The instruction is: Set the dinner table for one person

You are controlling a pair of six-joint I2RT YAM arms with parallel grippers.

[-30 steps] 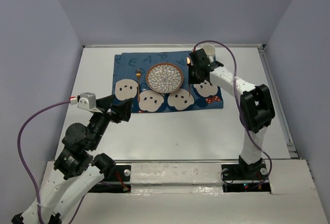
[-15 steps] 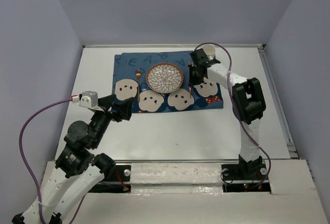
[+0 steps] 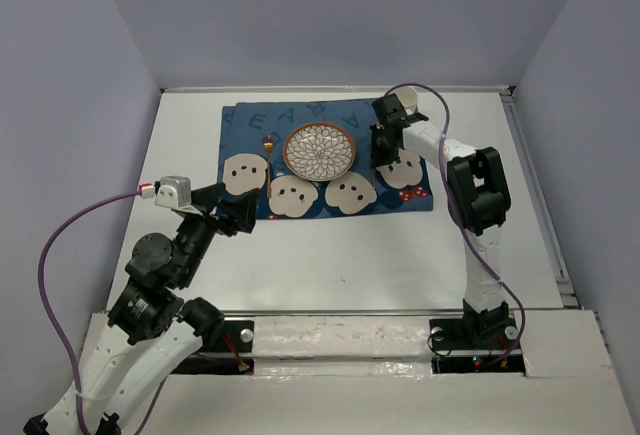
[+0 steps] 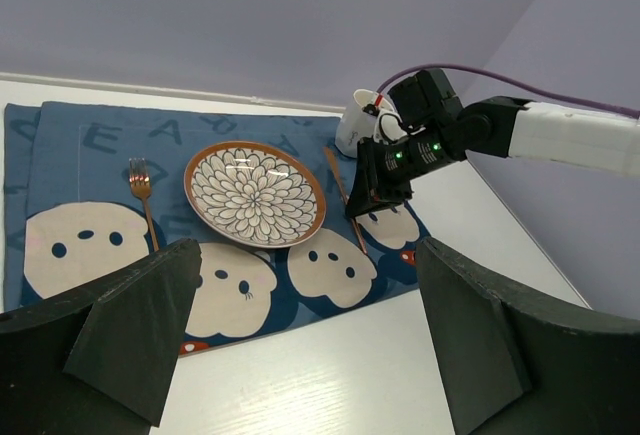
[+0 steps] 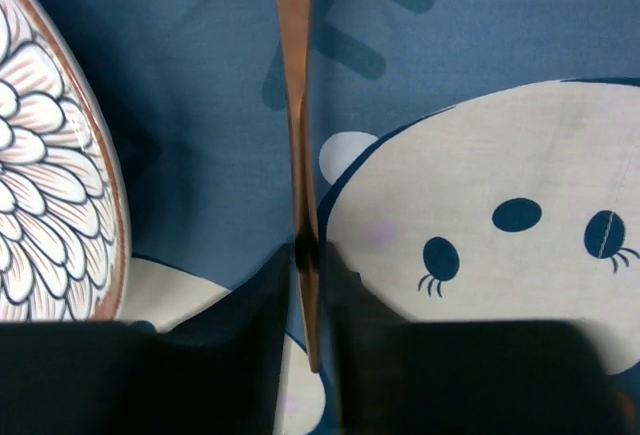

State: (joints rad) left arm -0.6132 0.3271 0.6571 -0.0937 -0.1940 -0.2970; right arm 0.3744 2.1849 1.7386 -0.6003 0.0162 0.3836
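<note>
Right wrist view puts your right gripper (image 5: 312, 255) low over the mat. Its two black fingers stand narrowly either side of a slim copper-coloured utensil (image 5: 297, 105); whether they pinch it or have let go, you cannot tell. The utensil lies lengthwise just beside the round flower-patterned plate with the brown rim (image 5: 50, 135), on the dark blue cloth mat printed with pale faces (image 5: 200, 75). That reads as the knife's place right of the plate, mirroring the copper fork (image 4: 143, 195) on the other side. A white cup (image 4: 352, 127) stands at the mat's far right corner. The mat lies on the far half of the dinner table (image 3: 300, 255), the large white tabletop. Your left gripper (image 4: 307, 255) hangs spread wide and empty off the mat's near left corner, out of the way. Against a second ago, the right gripper has come down from beside the cup to the mat and its elbow has folded inward. The left arm has barely shifted.
</note>
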